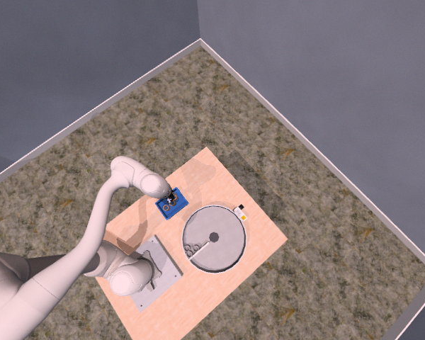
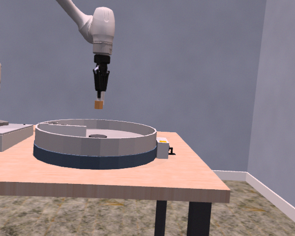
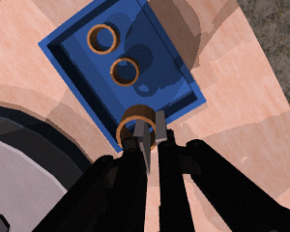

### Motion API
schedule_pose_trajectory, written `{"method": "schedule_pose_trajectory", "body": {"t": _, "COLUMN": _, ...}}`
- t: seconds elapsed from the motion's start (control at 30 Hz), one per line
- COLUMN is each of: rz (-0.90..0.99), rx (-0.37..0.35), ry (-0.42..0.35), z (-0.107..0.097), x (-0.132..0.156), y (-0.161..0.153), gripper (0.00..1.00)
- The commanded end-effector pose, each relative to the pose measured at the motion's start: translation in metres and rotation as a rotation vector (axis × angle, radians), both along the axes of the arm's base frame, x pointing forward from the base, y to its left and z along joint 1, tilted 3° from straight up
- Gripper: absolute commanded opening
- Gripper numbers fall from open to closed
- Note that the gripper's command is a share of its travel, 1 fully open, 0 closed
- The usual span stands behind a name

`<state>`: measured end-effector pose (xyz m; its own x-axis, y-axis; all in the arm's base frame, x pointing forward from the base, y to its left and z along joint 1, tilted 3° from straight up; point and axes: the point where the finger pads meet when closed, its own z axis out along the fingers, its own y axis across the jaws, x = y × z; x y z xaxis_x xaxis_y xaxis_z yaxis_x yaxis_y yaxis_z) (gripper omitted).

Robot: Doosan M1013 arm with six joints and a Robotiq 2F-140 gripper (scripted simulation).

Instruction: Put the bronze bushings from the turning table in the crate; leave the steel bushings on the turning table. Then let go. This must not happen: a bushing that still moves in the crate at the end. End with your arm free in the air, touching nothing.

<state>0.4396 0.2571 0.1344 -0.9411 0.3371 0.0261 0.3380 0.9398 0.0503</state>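
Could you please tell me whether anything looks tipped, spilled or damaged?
Nothing stands out: two bronze bushings sit upright in the crate, and the gripper grips another by its wall, above the crate.

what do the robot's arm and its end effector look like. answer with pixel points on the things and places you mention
The arm is smooth and off-white, with rounded joints and thin seam lines; no cable shows outside it. The end effector [image 1: 170, 200] [image 2: 99, 98] [image 3: 153, 125] is mostly black, with slim angular linkages narrowing toward flat grey finger pads.
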Motion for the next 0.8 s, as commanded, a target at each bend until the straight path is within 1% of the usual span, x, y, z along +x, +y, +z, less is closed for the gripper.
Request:
{"method": "schedule_pose_trajectory", "body": {"t": 0.0, "rz": 0.0, "rx": 0.0, "ry": 0.0, "z": 0.0, "x": 0.0, "y": 0.0, "gripper": 0.0}}
{"method": "schedule_pose_trajectory", "body": {"t": 0.1, "rz": 0.0, "rx": 0.0, "ry": 0.0, "z": -0.002, "x": 0.0, "y": 0.0, "gripper": 0.0}}
{"method": "schedule_pose_trajectory", "body": {"t": 0.17, "rz": 0.0, "rx": 0.0, "ry": 0.0, "z": -0.006, "x": 0.0, "y": 0.0, "gripper": 0.0}}
{"method": "schedule_pose_trajectory", "body": {"t": 0.27, "rz": 0.0, "rx": 0.0, "ry": 0.0, "z": -0.02, "x": 0.0, "y": 0.001, "gripper": 0.0}}
{"method": "schedule_pose_trajectory", "body": {"t": 0.37, "rz": 0.0, "rx": 0.0, "ry": 0.0, "z": -0.037, "x": 0.0, "y": 0.002, "gripper": 0.0}}
{"method": "schedule_pose_trajectory", "body": {"t": 0.43, "rz": 0.0, "rx": 0.0, "ry": 0.0, "z": -0.037, "x": 0.0, "y": 0.002, "gripper": 0.0}}
{"method": "schedule_pose_trajectory", "body": {"t": 0.6, "rz": 0.0, "rx": 0.0, "ry": 0.0, "z": -0.062, "x": -0.001, "y": 0.004, "gripper": 0.0}}
{"method": "schedule_pose_trajectory", "body": {"t": 0.67, "rz": 0.0, "rx": 0.0, "ry": 0.0, "z": -0.068, "x": -0.001, "y": 0.004, "gripper": 0.0}}
{"method": "schedule_pose_trajectory", "body": {"t": 0.77, "rz": 0.0, "rx": 0.0, "ry": 0.0, "z": -0.071, "x": -0.001, "y": 0.004, "gripper": 0.0}}
